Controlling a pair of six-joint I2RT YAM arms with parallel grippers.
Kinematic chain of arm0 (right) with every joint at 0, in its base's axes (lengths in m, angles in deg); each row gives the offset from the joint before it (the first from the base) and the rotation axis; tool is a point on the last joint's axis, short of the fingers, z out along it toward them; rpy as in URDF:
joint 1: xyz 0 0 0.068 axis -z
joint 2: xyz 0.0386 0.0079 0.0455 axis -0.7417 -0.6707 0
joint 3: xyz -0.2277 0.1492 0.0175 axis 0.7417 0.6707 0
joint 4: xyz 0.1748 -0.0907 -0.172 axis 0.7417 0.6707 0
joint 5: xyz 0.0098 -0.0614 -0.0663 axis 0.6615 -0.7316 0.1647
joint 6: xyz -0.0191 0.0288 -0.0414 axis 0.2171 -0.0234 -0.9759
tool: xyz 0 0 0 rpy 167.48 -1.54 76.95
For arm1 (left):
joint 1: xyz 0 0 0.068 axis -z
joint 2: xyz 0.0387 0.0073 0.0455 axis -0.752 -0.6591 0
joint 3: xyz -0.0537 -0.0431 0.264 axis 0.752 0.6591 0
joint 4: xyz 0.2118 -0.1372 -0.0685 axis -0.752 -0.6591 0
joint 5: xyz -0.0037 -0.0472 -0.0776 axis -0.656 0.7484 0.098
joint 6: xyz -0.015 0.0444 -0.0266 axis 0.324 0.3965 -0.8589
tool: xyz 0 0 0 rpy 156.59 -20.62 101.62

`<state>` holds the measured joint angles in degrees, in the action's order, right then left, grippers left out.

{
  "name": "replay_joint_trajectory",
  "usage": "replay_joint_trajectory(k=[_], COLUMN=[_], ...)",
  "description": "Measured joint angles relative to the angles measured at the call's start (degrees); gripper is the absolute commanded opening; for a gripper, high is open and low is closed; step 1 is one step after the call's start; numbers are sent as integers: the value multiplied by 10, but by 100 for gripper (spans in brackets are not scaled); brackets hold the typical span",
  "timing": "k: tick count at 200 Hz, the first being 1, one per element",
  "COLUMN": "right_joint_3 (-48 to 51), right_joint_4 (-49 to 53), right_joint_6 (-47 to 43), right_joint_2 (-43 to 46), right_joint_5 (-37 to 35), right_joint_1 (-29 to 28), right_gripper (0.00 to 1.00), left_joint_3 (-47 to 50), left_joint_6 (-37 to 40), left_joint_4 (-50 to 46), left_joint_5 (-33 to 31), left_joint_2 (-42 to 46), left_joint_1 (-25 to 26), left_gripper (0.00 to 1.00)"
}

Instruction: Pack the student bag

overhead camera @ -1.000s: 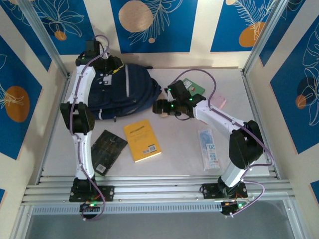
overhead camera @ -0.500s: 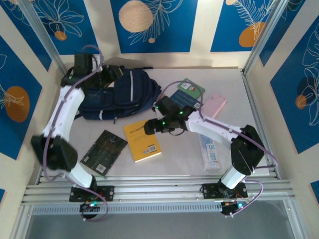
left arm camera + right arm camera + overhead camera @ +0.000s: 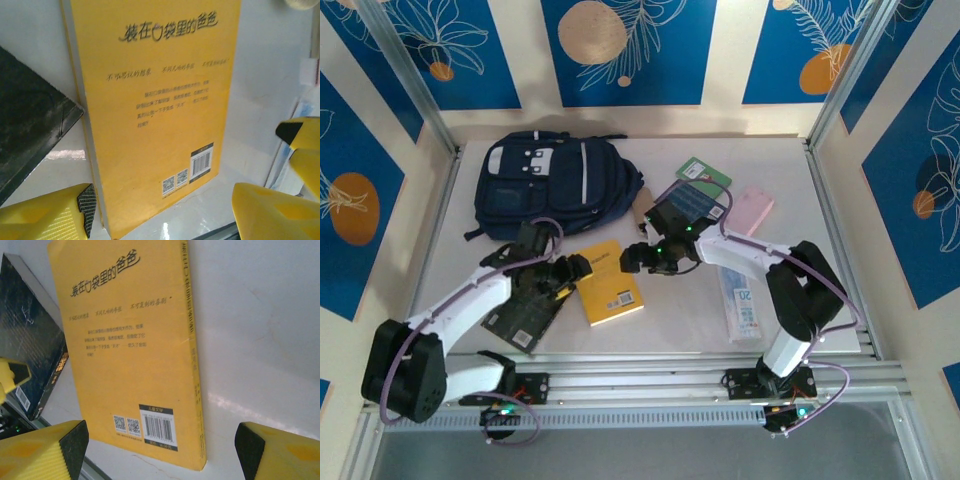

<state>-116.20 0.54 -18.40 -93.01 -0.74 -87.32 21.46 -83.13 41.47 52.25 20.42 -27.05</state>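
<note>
The student bag (image 3: 555, 185), navy with white trim, lies flat at the back left of the table. In front of it lies a yellow book (image 3: 608, 283), back cover up. My left gripper (image 3: 577, 269) is low at the book's left edge and is open. In the left wrist view its yellow fingers (image 3: 50, 215) straddle the near end of the yellow book (image 3: 155, 100). My right gripper (image 3: 634, 258) is at the book's upper right edge, also open. In the right wrist view the yellow book (image 3: 130, 355) lies between its spread fingers (image 3: 277, 450). Neither gripper holds anything.
A black book (image 3: 525, 310) lies left of the yellow one, under my left arm. A green book (image 3: 706, 175), a pink item (image 3: 752, 210) and a blue-and-white packet (image 3: 741, 300) lie on the right. The frame rail (image 3: 640, 380) runs along the near edge.
My left arm left the bag, swung down to the yellow book's left edge and opened its jaws. My right gripper moved down to the book's right side. The bag now lies uncovered.
</note>
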Motion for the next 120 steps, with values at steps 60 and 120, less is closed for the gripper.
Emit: replay_joint_trajectory(k=[60,120], right_joint_3=[14,15], right_joint_4=[-44,-70], right_joint_6=[29,42], right_joint_2=[-44,-87], right_joint_5=[47,64], right_joint_1=[16,18], right_gripper=[79,71], left_joint_3=[44,43], left_joint_6=[-19,-19], left_joint_4=[91,141], left_joint_5=[-19,-24], left_joint_2=[-62,-97], left_joint_1=[40,48], left_gripper=[71,67])
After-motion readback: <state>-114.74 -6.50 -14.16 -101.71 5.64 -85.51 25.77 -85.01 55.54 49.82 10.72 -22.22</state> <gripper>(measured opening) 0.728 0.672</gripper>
